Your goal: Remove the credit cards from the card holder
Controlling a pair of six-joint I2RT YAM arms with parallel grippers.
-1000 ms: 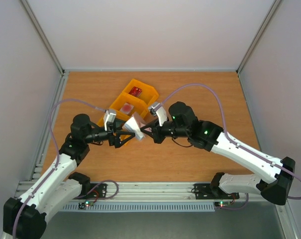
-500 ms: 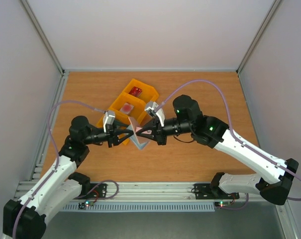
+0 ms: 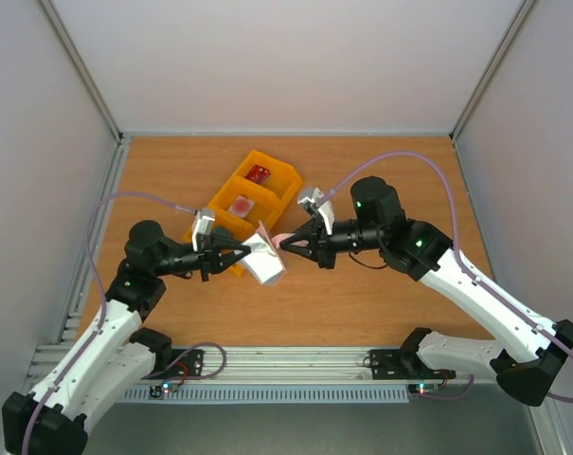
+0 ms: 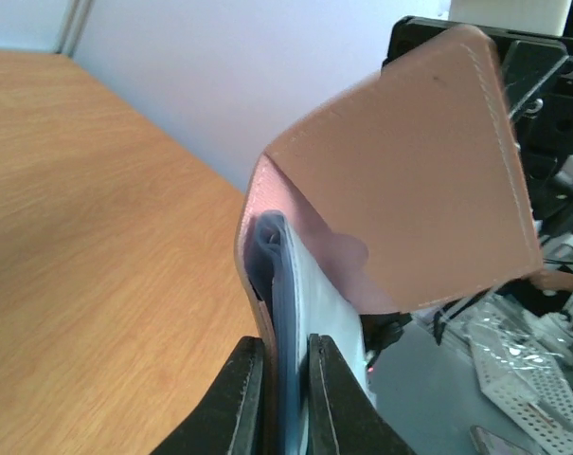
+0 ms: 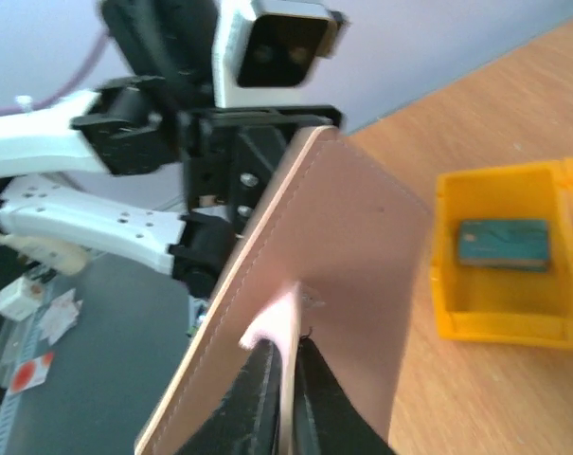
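— Both arms have drawn apart since half a second ago, and the card holder (image 3: 264, 261) hangs wider open between them. What shows from above?

— The left gripper (image 3: 237, 252) has its jaws pinched on one panel. The right gripper (image 3: 288, 243) has its jaws nearly shut on a pale pink sliver (image 3: 278, 237) at the holder's other edge. Beyond both pairs of jaws, the yellow tray (image 3: 284, 180) on the desk (image 3: 381, 171) holds a dark red card (image 3: 259, 173) and a whitish-pink card (image 3: 241, 205), each in its own compartment.

— Left wrist?

— Jaws narrow, clamped on the pale blue-grey panel (image 4: 314, 313). The taupe flap (image 4: 409, 171) rises above and beyond them. I can't see into the pocket.

— Right wrist?

— Jaws nearly shut on the sliver, with the flap just behind it. I can't tell whether it's a card or lining. A teal card (image 5: 504, 244) lies in a tray compartment, beyond the jaws and well apart.

— How far along?

— Three cards are out, so I'd judge it nearly done. What's left is freeing that pink piece, if it is a card.
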